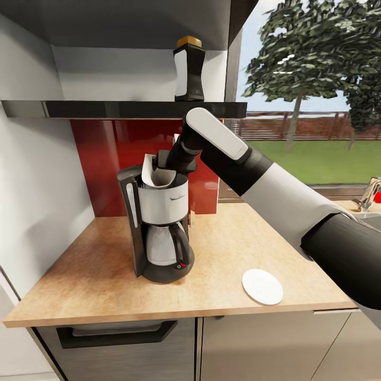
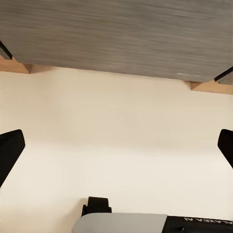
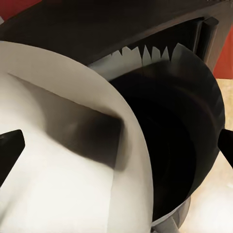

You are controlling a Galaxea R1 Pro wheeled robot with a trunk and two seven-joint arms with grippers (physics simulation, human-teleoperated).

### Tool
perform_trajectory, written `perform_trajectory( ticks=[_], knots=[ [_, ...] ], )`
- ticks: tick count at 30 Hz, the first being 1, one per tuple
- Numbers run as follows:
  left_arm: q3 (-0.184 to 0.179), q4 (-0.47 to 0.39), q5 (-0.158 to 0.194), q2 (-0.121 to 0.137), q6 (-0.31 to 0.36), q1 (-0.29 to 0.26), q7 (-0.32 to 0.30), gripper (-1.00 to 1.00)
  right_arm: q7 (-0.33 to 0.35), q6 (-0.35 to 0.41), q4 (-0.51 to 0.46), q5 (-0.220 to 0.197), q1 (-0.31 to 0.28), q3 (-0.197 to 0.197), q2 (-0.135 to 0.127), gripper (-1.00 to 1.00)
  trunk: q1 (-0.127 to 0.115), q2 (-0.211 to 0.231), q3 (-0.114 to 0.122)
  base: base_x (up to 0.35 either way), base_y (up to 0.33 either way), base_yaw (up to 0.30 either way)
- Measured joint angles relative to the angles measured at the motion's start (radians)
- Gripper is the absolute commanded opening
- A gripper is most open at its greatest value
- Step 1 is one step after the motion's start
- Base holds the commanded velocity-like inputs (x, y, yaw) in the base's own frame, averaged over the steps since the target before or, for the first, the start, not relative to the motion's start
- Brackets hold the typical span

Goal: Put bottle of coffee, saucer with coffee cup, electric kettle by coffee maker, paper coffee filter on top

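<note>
The black and white coffee maker (image 1: 159, 227) stands on the wooden countertop (image 1: 227, 248). A white paper filter (image 1: 153, 174) sits tilted in its top. My right gripper (image 1: 163, 161) hovers right over it and is open; in the right wrist view the filter (image 3: 58, 170) lies between the wide-apart fingertips (image 3: 9, 148), beside the dark filter basket (image 3: 179, 145). The dark bottle of coffee (image 1: 189, 69) with a brown cap stands on the shelf (image 1: 121, 109) above. A white saucer (image 1: 262, 286) lies near the counter's front edge. My left gripper (image 2: 116, 150) is open with nothing in it.
A white wall bounds the counter on the left, with a red backsplash behind the coffee maker. A faucet (image 1: 370, 196) stands at the far right under a window. The left wrist view faces a cream surface and a grey wood panel (image 2: 116, 34).
</note>
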Motion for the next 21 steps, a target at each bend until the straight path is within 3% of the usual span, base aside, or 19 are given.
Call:
perform_trajectory(
  ticks=[17,21],
  knots=[
    [0.001,0.000,0.000,0.000,0.000,0.000,0.000,1.00,-0.009,-0.003,-0.004,0.000,0.000,-0.001,-0.005,1.00,0.000,0.000,0.000,-0.035,0.000,0.000],
    [0.001,0.000,0.000,0.000,0.000,0.000,0.000,1.00,-0.012,-0.004,-0.038,0.041,0.000,-0.003,-0.006,1.00,0.000,0.000,0.000,-0.052,0.000,0.000]
  ],
)
